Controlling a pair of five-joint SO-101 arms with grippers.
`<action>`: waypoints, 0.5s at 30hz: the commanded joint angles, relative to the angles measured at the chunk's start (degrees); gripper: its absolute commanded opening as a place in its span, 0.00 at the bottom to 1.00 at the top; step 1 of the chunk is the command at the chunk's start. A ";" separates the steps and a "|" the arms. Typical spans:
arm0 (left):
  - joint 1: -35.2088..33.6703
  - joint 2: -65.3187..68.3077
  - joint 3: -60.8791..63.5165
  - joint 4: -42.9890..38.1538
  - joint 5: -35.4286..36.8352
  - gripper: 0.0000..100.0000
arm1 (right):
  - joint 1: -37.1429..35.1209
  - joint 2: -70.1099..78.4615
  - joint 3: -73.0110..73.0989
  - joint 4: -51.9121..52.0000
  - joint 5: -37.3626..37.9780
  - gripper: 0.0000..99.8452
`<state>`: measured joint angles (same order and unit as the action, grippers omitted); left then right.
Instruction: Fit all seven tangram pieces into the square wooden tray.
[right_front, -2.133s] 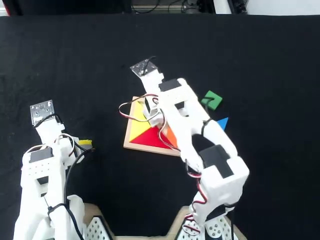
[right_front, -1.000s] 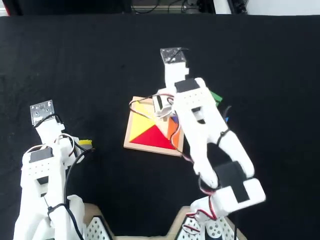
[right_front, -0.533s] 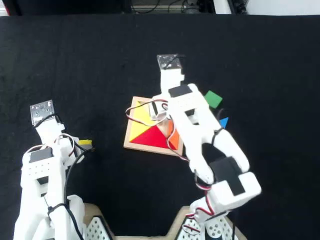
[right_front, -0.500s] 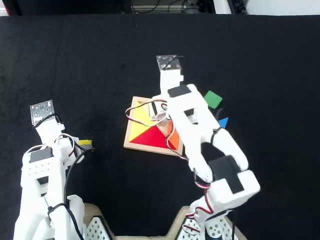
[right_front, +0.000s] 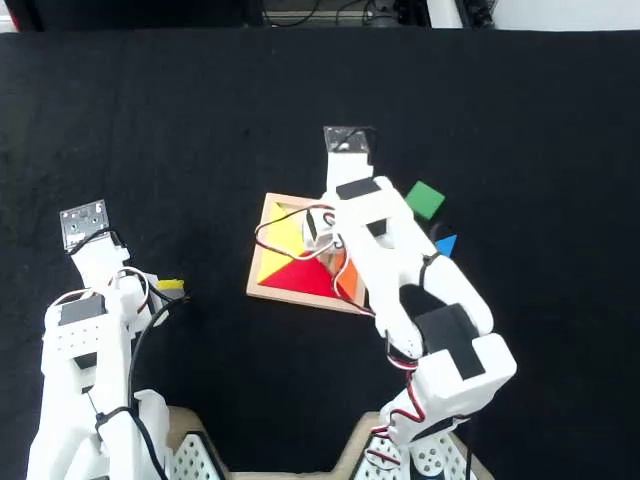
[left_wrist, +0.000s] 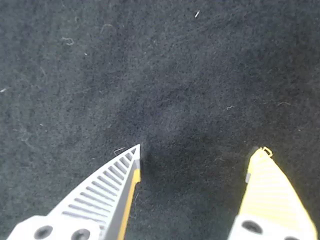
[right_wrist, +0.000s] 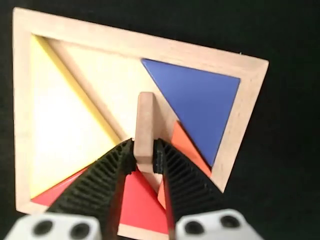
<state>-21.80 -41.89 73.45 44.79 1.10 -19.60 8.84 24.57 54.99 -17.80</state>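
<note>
R fingers (right_wrist: 107, 172) clamp a tan piece (right_wrist: 145, 120) edge-on over the tray (right_wrist: 150, 47), at the gap betw yellow (right_wrist: 65, 125) & blue (right_wrist: 197, 105) triangles. Step: seating it. Next, prob: tip flat, lower, let go. L fingers (left_wrist: 107, 192) spread over bare desk (left_wrist: 175, 60).

The tray (right_front: 257, 262) sits mid-table (right_front: 150, 120) with flat pieces (right_wrist: 200, 105) in it, the right gripper (right_wrist: 145, 150) above it gripping an upright piece (right_wrist: 145, 120), a square (right_front: 425, 199) behind a small triangle (right_front: 446, 244) near its right, the left gripper (left_wrist: 197, 150) well apart left.
</note>
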 joint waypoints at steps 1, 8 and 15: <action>0.66 -0.44 -0.31 -0.26 -0.79 0.33 | 3.16 -0.48 1.10 0.26 -0.53 0.01; 0.75 -0.44 -0.31 -0.26 -0.79 0.33 | 3.16 -0.48 1.54 -0.53 -0.26 0.01; 0.75 -0.44 -0.31 -0.26 -0.79 0.33 | 2.81 -2.77 2.33 -0.97 1.76 0.05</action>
<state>-21.80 -41.89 73.45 44.79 1.10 -18.02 8.75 25.98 54.20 -17.27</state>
